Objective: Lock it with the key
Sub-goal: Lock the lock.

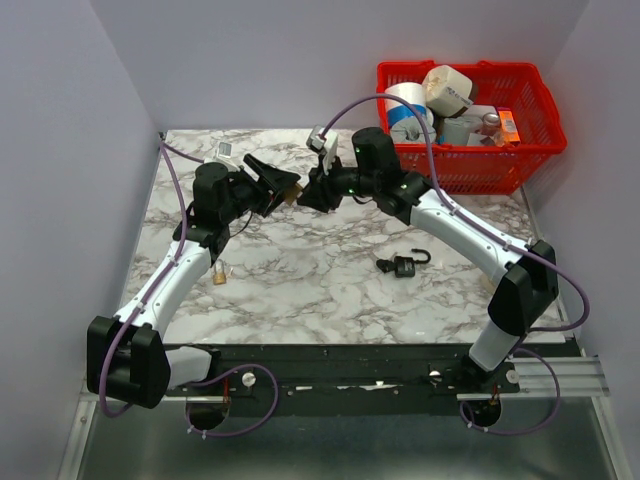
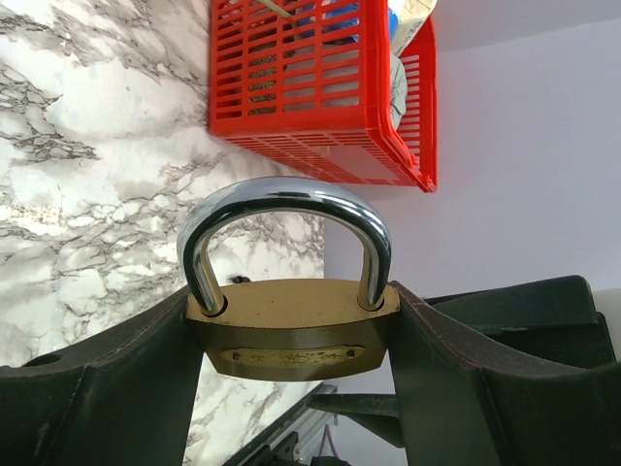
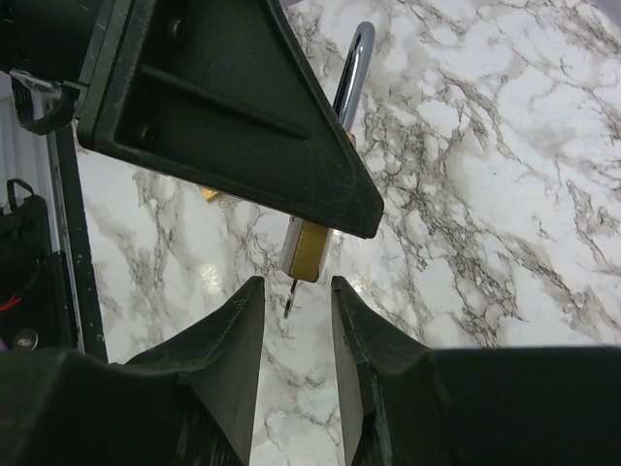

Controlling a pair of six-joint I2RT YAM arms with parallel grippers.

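Note:
My left gripper (image 1: 283, 186) is shut on a brass padlock (image 2: 291, 325) and holds it above the table, clamped by its sides between the fingers (image 2: 116, 388). Its steel shackle (image 2: 286, 194) sits with both legs in the body. In the right wrist view the padlock (image 3: 312, 250) hangs under the left finger (image 3: 223, 107), and a thin metal key (image 3: 291, 299) sticks out of its underside. My right gripper (image 3: 296, 283) is open, its tips on either side of that key without touching it. In the top view it (image 1: 312, 190) meets the padlock (image 1: 293, 190).
A black padlock (image 1: 405, 265) with an open shackle lies at the table's centre right, with a small dark bunch (image 1: 384, 265) beside it. A small brass padlock (image 1: 219, 273) lies by the left arm. A red basket (image 1: 465, 125) of items stands at the back right.

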